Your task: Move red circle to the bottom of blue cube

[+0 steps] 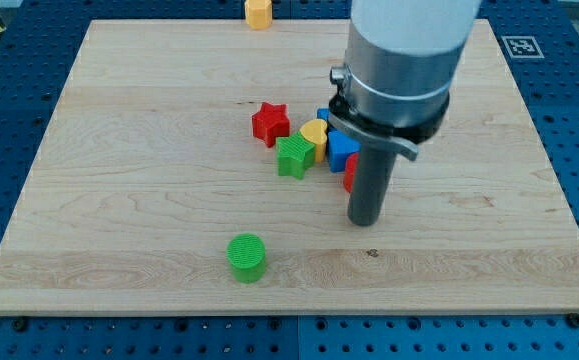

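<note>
Tip: my tip (365,222) sits right of center; no claw fitted, so nothing grasped.
Red circle (350,172): mostly hidden, touching rod's left, just below blue cube (341,149).
Risk: leftward shove scatters green star (294,157), yellow heart (313,133).
Room: open board (119,150) below, right.

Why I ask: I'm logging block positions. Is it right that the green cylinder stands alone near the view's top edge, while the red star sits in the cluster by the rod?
Not quite. The green cylinder does stand alone, but near the view's bottom edge, not the top; the block at the top edge is yellow. The red star does sit in the cluster left of my tip, as the camera view shows.
</note>
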